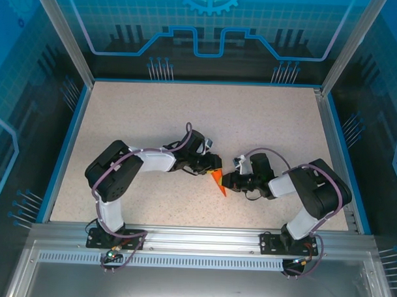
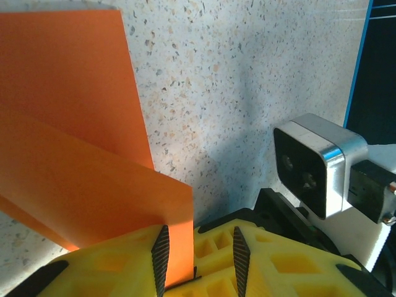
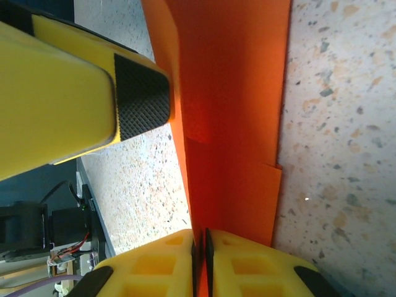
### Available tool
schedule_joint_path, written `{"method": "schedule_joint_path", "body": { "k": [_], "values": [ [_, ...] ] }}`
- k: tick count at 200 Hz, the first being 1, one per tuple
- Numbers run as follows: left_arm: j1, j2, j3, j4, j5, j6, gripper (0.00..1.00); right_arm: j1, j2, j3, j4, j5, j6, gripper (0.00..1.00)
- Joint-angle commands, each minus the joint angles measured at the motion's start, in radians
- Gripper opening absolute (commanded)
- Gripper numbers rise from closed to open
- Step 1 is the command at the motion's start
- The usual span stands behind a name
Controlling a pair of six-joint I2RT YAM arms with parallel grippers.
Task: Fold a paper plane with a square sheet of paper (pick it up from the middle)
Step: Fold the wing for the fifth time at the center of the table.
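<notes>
**Overhead view.** The orange paper (image 1: 218, 183), plain and bright, appears as a narrow pointed wedge over the speckled tabletop (image 1: 187, 109). It sits between the two gripper heads, with the left gripper (image 1: 209, 170) at its upper left and the right gripper (image 1: 228, 182) at its right. Its tip points toward the near edge, away from both sets of fingers.

**Left wrist view.** The paper shows two overlapping layers.
- The lower layer lies flat beyond the fingers, and its right edge is straight and sharp.
- The upper layer crosses it with a slanted edge that falls to a square corner just above the fingertips.
- A narrow strip of the upper layer passes down between the two black ribbed pads (image 2: 161, 250).
- The strip lies against the pad on the frame's left and stands clear of the other pad. The fingers are partly apart and not pressed onto the paper.

The right arm's silver-and-black camera (image 2: 312, 164) sits beyond the other finger.

**Right wrist view.** The paper runs as a long band from the top of the frame straight into the fingers.
- A crease runs along its length.
- Its right edge steps outward partway down, where one layer ends over another.
- The two yellow fingers (image 3: 161, 260) stand together on the band's lower end, with only the paper's thickness between them.
- The left gripper's black pad touches the band's left face, farther up from these fingers.
</notes>
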Motion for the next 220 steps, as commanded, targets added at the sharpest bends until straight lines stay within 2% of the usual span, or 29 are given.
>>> {"method": "schedule_joint_path", "body": {
  "k": [1,34,69,98,183,220],
  "values": [
    [-0.005,0.017,0.029,-0.001,-0.012,0.023,0.35,-0.017,-0.013,0.009,-0.083,0.029,-0.025,0.17],
    [-0.004,0.025,0.042,-0.016,-0.027,0.023,0.35,-0.009,-0.042,0.023,-0.16,0.071,-0.053,0.16],
    [-0.003,0.031,0.048,-0.022,-0.034,0.024,0.34,-0.005,-0.05,0.028,-0.155,0.069,-0.054,0.08],
    [-0.004,0.029,0.046,-0.023,-0.035,0.022,0.34,-0.005,-0.044,0.03,-0.138,0.054,-0.041,0.05],
    [-0.003,-0.162,-0.044,-0.043,-0.115,0.052,0.44,-0.02,-0.007,0.035,-0.011,-0.023,0.052,0.04],
    [-0.004,-0.145,-0.044,-0.024,-0.091,0.053,0.44,-0.02,0.043,0.054,0.045,-0.032,0.113,0.05]
  ]
}}
